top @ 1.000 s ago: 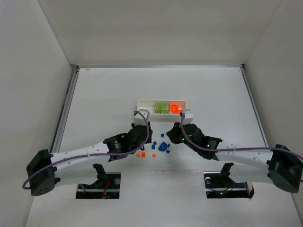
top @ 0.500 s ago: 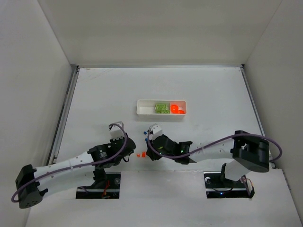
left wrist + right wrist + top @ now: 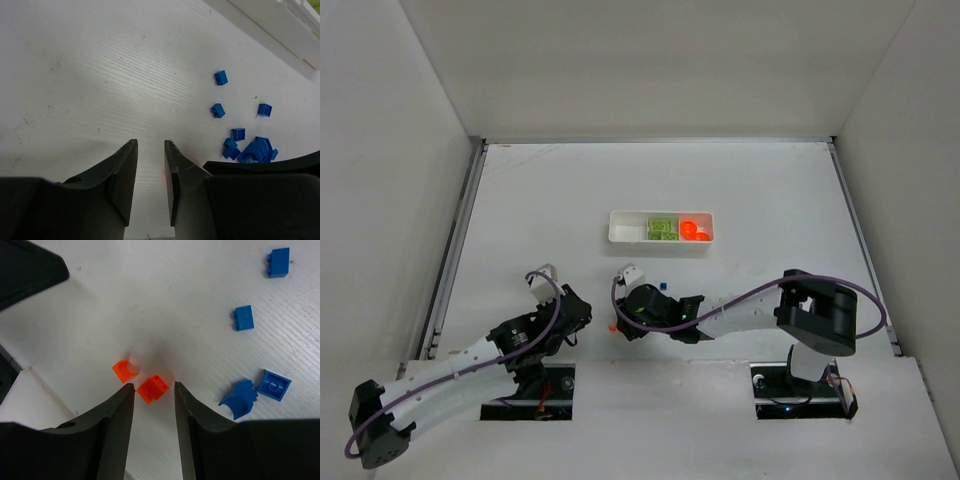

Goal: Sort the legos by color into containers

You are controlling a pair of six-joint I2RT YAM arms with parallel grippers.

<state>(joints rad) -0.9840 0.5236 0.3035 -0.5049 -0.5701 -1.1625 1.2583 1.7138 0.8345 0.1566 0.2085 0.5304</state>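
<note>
Jaws of the right gripper (image 3: pixel 153 385) stood moderately apart, straddling one orange lego (image 3: pixel 152 389) on the table (image 3: pixel 165 300), though no firm clamp showed. A second orange piece (image 3: pixel 125 370) lay just beside it, and four blue legos (image 3: pixel 243 318) were scattered to the right. Jaws of the left gripper (image 3: pixel 150 143) were narrowly parted and held nothing. Farther off, the white tray (image 3: pixel 660 213) held green legos (image 3: pixel 663 228) in its middle compartment and orange ones (image 3: pixel 694 230) in its right.
</note>
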